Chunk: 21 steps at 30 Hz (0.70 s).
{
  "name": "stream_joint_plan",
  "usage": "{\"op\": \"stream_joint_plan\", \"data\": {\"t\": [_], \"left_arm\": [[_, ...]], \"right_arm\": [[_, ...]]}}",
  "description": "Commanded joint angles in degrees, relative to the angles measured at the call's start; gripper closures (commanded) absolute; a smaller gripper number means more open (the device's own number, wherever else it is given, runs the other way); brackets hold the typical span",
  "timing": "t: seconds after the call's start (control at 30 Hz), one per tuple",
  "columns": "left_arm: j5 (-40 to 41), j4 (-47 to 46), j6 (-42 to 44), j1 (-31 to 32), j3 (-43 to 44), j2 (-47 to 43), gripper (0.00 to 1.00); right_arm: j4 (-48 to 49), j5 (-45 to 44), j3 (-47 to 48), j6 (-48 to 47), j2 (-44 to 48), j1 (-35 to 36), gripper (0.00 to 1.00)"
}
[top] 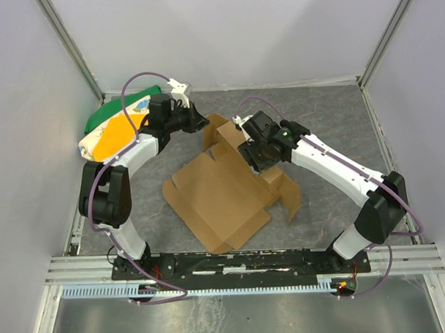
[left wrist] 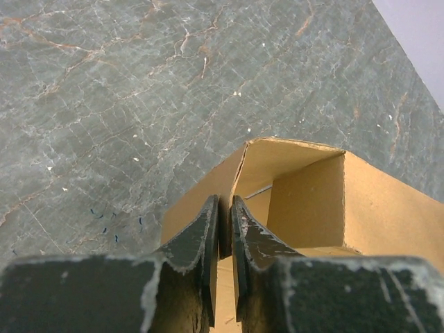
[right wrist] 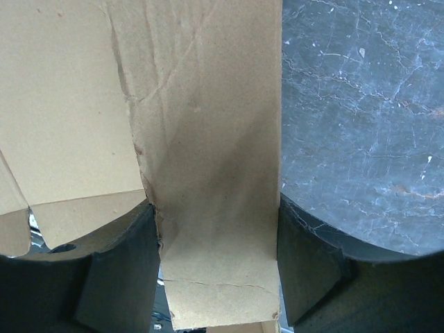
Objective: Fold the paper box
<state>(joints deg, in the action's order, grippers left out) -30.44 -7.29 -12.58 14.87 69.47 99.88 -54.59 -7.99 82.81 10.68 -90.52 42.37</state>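
Note:
The paper box (top: pixel 220 199) is a brown die-cut cardboard sheet lying mid-table, with its far flaps raised. My left gripper (top: pixel 203 124) is at the far left corner of the sheet. In the left wrist view it (left wrist: pixel 225 202) is shut on the top edge of a raised cardboard wall (left wrist: pixel 305 201), where two walls form a corner. My right gripper (top: pixel 253 157) hangs over the far right part of the sheet. In the right wrist view it (right wrist: pixel 215 208) is open wide, and a cardboard strip (right wrist: pixel 208 139) fills the gap between its fingers.
A green, yellow and white cloth bundle (top: pixel 111 130) lies at the far left, behind the left arm. The grey stone-pattern table (top: pixel 331 126) is enclosed by white walls at the back and sides. A metal rail (top: pixel 240 264) runs along the near edge.

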Motion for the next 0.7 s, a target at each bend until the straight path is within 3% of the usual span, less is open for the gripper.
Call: {"op": "stream_joint_plan", "data": {"t": [0.0,0.43,0.67], "left_arm": [[-5.2,-1.8,-6.2,-0.1,2.4,-2.8,0.84],[-8.4,-4.0,-15.7,-0.5,8.3,1.2,0.86],[-4.6,-4.0,-13.5,-0.5,10.2,2.7,0.86]], "right_arm": [[-1.1,2.1,-0.4,2.0,-3.6,0.3,0.56],[-1.5,1.0,0.2,2.2,-4.8,0.3,0.57],[-1.3,1.5,-0.1,2.0,-4.8,0.3,0.57]]}}
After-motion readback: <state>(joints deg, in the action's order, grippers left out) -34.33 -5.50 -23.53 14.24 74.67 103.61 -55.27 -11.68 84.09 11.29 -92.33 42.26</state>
